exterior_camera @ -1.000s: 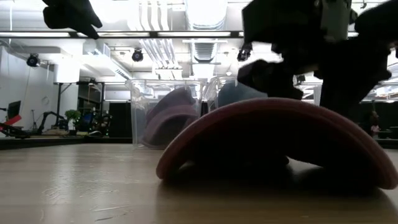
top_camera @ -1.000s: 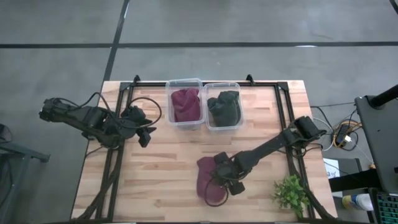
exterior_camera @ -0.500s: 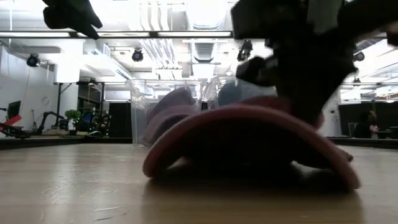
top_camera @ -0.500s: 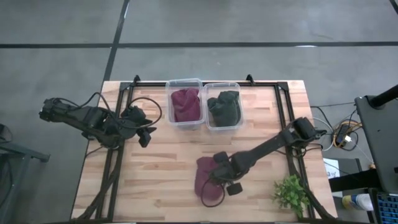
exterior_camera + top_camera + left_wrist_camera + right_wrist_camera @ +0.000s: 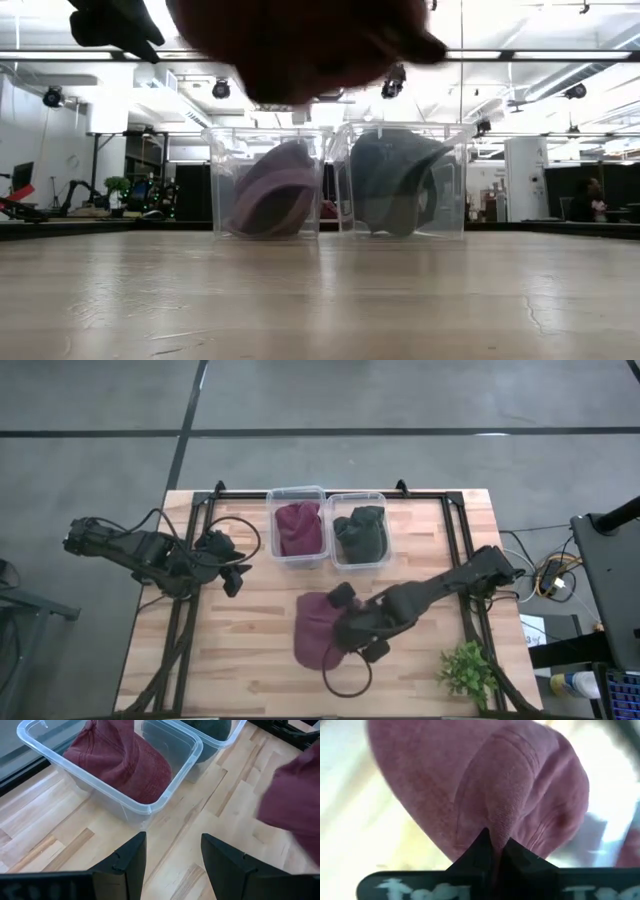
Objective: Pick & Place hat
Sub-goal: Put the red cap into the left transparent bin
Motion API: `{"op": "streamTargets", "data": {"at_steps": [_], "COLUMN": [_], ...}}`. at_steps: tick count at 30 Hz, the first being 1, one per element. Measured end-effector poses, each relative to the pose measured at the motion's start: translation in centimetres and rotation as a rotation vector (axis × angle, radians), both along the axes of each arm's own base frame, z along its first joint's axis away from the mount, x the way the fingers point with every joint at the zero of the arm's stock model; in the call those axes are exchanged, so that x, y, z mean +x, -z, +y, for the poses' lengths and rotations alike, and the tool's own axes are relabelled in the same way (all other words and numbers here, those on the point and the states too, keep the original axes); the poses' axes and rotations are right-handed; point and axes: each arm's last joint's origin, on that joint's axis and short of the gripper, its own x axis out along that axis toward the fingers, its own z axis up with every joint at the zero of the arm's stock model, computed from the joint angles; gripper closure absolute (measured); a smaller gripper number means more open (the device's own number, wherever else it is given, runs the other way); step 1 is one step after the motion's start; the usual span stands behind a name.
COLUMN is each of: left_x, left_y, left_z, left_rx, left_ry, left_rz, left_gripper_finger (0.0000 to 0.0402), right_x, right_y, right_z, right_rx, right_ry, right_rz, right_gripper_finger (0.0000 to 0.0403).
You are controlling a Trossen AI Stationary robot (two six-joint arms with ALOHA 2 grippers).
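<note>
You see the maroon hat (image 5: 318, 626) lifted clear of the worktop (image 5: 230, 660) at lower centre of the high view, long axis running top to bottom. The right gripper (image 5: 352, 632) has its fingers pinched tight on its fabric. The left gripper (image 5: 236, 576), at left, holds its fingers apart and empty.

A maroon hat (image 5: 318, 628) is hanging limp, clear of the table, its fabric pinched between the closed fingers of the right gripper (image 5: 352, 637).
</note>
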Motion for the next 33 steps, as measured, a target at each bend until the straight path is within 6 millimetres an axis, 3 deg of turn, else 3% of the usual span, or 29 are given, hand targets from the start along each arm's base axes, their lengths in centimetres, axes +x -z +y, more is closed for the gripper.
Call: {"op": "streamTargets", "data": {"at_steps": [7,15,22,33], "left_x": [0.0,0.0,0.1,0.4], "left_y": [0.0,0.0,-0.1,-0.4], "left_z": [0.0,0.0,0.0,-0.1], "left_rx": [0.0,-0.001,-0.007,-0.018], "left_ry": [0.0,-0.001,-0.004,-0.009], "left_rz": [0.0,-0.001,-0.013,-0.06], "left_gripper_finger": [0.022,0.022,0.022,0.022], "right_x": [0.0,0.6,1.8,4.2], "right_y": [-5.8,-9.6,-10.2,-8.5], "right_z": [-2.3,-7.8,-13.0,-20.1], "right_rx": [-0.281,-0.391,-0.438,-0.512], "right_ry": [-0.158,-0.138,-0.145,-0.085], "right_rz": [-0.126,-0.19,-0.204,-0.278], "right_gripper_finger": [0.0394,0.0394,0.0394,0.0395]}}
